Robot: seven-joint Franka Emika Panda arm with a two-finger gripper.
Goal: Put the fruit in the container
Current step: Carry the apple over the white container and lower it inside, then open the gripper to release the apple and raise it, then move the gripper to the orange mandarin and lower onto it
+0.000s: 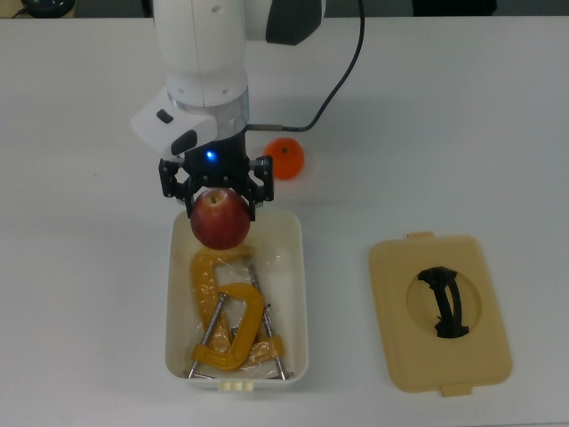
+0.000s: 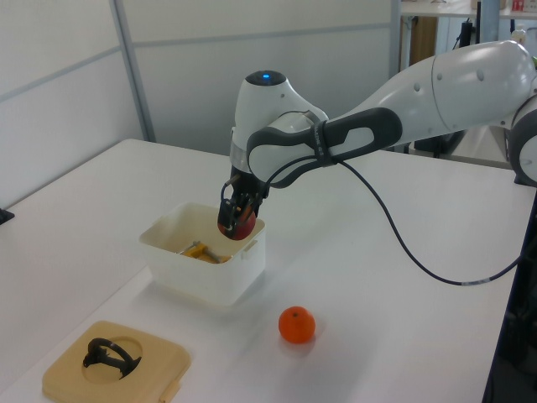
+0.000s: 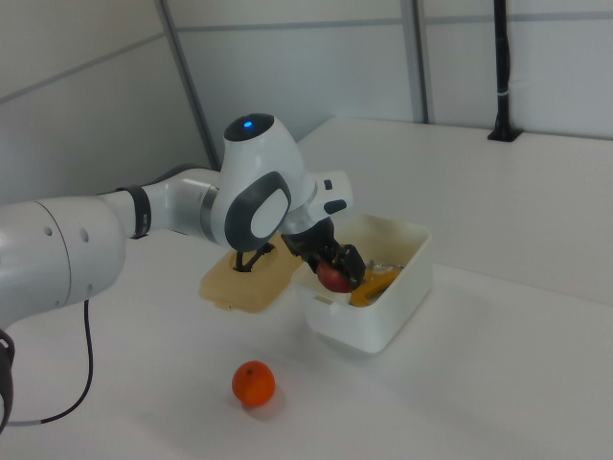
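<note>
Over the tub [image 1: 298,294] — yellow clamps [image 1: 227,316] inside — the gripper [image 1: 218,203] grips the apple [image 1: 220,220].

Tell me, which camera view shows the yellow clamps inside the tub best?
The top view: the clamps lie fully exposed in the tub. The left view and right view show only a yellow sliver above the wall.

Below me the white tabletop [image 1: 462,107] carries three things. The white container [image 1: 298,294] stands on it, one short end toward my base. The orange [image 1: 286,157] rests on the bare surface just beyond that end, seemingly not touching it. The beige lid [image 1: 440,311] lies flat, apart, at the top view's right.
</note>
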